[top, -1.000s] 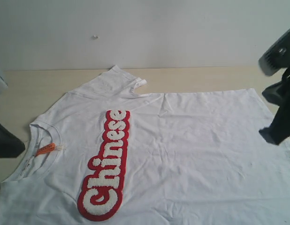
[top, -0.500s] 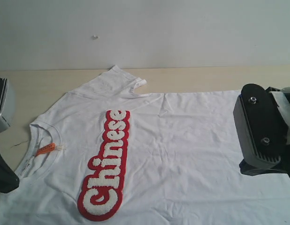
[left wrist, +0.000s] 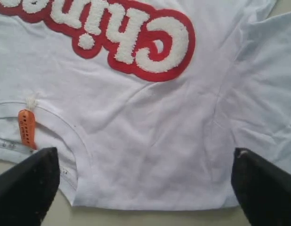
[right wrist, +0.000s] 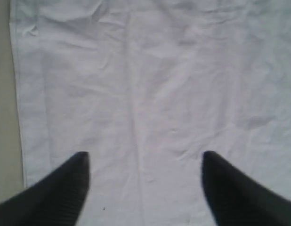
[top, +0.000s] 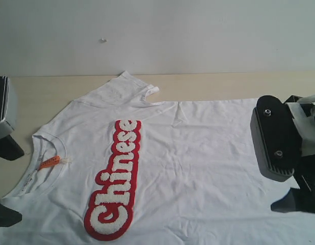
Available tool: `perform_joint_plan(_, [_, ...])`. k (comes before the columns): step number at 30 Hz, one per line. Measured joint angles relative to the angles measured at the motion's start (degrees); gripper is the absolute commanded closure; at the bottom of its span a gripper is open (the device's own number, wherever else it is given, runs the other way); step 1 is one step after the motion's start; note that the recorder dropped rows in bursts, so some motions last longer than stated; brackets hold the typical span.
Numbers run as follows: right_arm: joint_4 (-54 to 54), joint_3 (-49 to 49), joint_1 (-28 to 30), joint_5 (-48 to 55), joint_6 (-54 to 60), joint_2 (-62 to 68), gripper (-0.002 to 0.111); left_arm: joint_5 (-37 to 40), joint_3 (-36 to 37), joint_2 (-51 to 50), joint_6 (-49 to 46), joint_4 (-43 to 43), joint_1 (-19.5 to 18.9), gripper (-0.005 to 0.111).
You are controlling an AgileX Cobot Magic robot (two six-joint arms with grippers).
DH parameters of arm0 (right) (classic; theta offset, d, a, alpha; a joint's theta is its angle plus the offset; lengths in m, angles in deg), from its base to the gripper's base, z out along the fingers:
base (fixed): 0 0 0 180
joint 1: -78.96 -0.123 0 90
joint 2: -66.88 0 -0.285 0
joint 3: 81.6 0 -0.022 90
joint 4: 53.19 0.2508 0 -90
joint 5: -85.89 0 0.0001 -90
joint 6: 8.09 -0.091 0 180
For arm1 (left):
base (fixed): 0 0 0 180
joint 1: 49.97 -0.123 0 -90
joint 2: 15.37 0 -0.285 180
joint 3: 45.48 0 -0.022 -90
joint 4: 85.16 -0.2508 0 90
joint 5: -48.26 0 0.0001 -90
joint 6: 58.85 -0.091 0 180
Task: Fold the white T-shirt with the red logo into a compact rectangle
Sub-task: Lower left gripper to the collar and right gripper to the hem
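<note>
1. Two hands hang over a white cotton short-sleeved T-shirt (top: 198,153). It lies spread face up on the pale wooden tabletop (top: 224,84), neck towards the left arm and hem towards the right. No fold appears to have been made yet.
2. Left hand (left wrist: 143,157): its black fingers stand wide apart and hold nothing. Between them lies the shoulder edge, with the ribbed collar (left wrist: 75,136) and small orange neck tag (left wrist: 27,127) by one finger and a sleeve by the other.
3. Right hand (right wrist: 145,157): fingers also apart and empty, over plain creased cloth close to the hem (right wrist: 28,117). Neither hand touches the fabric.
4. A red-outlined patch of fuzzy white letters (top: 115,178) runs along the chest, nearer the left arm.
5. What could go wrong, as a judgement:
   - A shallow pinch may catch only the top layer, so front and back would separate when lifted.
   - If the left hand closes on the collar instead of the shoulder, the neckline would stretch and the fold line skew.
   - Unequal lift or travel between the arms would drag the cloth askew and leave a slanted edge, not a rectangle.
   - The thick patch will likely resist a crease running across it — the fold could spring open.
   - The far sleeve (top: 132,89) already looks rumpled and could be trapped as a lump.
</note>
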Motion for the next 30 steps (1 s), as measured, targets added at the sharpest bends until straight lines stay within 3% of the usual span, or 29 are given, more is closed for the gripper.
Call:
perform_joint_plan(19, [-0.7, 0.0, 0.0, -6.7, 0.1, 0.0, 0.004, -4.1, 0.0, -0.3, -1.8, 0.3, 0.0, 0.005])
perform_joint_plan(25, [-6.2, 0.0, 0.0, -2.7, 0.4, 1.7, 0.004, -2.2, -0.2, -5.0, -10.6, -2.0, -0.9, 0.005])
perform_joint_plan(30, [-15.2, 0.0, 1.6, 0.0, 1.0, 6.2, 0.004, -0.2, -5.7, -15.7, -14.3, -6.3, -1.5, 0.005])
